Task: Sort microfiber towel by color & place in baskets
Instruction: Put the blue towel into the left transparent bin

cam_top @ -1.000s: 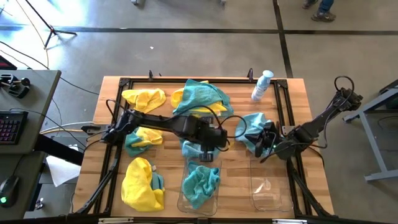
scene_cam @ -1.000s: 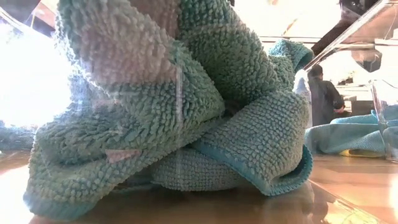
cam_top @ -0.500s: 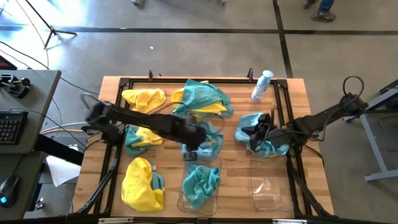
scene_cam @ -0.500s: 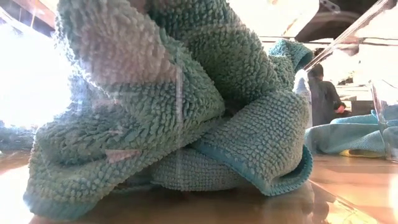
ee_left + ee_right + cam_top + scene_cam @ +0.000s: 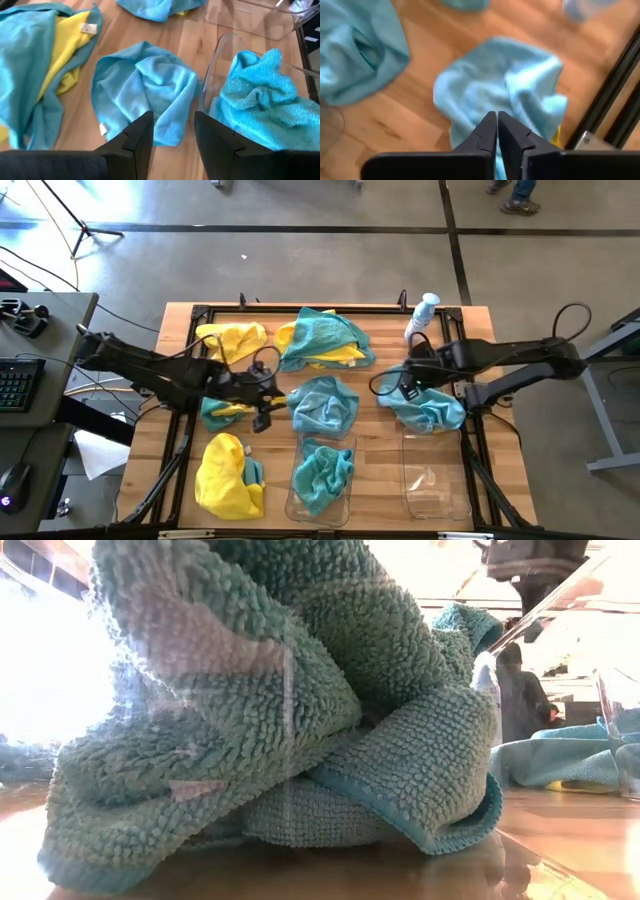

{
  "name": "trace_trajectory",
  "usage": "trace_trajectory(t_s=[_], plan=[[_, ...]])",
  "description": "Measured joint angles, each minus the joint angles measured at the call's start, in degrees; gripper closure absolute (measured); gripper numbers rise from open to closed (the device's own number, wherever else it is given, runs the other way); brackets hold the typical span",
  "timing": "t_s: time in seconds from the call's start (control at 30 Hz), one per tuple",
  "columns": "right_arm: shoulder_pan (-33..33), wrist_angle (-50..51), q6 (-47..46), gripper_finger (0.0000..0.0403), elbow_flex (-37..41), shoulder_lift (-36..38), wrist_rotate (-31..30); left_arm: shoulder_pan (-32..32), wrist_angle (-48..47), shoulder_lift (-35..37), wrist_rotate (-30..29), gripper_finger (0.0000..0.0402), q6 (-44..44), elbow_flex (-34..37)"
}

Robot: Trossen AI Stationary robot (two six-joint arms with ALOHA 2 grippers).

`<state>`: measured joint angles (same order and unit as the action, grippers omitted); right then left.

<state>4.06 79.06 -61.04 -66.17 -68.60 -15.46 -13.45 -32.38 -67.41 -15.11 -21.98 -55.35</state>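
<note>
My left gripper (image 5: 262,416) (image 5: 172,132) stands open and holds nothing, left of a teal microfiber towel (image 5: 322,405) (image 5: 145,90) that lies crumpled on the table. A clear basket (image 5: 322,502) (image 5: 215,60) at the near edge holds another teal towel (image 5: 322,472) (image 5: 250,720). My right gripper (image 5: 403,386) (image 5: 496,120) is shut and points down above a spread teal towel (image 5: 428,410) (image 5: 500,80), with nothing between its fingers. A second clear basket (image 5: 432,488) stands near that towel.
More towels lie about: yellow (image 5: 232,338) at the far left, teal over yellow (image 5: 325,338) at the far middle, a teal and yellow one (image 5: 225,406) under my left arm, yellow (image 5: 228,478) at the near left. A spray bottle (image 5: 422,317) stands at the far right.
My left gripper has drawn back from over the middle basket toward the table's left edge, staying open, and the middle teal towel now lies uncovered. My right gripper has tipped downward and gone toward the far left of its teal towel, which now lies more spread out.
</note>
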Motion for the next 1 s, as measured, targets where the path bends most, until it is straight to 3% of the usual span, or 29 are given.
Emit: trace_trajectory(t_s=[0.3,0.47,0.7,1.0], plan=[[-4.23,0.84,-0.67,0.0278,3.45,-4.99,2.94,-0.5,0.26,6.79,-2.34,0.0271,-0.92,3.91],[-5.15,-0.46,-1.71,0.0243,7.66,-5.24,3.98,-0.49,0.2,7.82,-2.5,0.0271,-1.99,3.91],[-5.23,-2.41,-0.02,0.0224,15.88,-5.22,7.11,-0.49,0.53,7.9,-2.5,0.0271,-2.15,3.91],[-5.22,-10.61,3.05,0.0235,26.05,-5.22,8.15,-0.47,0.59,7.88,-2.5,0.0271,-0.96,3.91]])
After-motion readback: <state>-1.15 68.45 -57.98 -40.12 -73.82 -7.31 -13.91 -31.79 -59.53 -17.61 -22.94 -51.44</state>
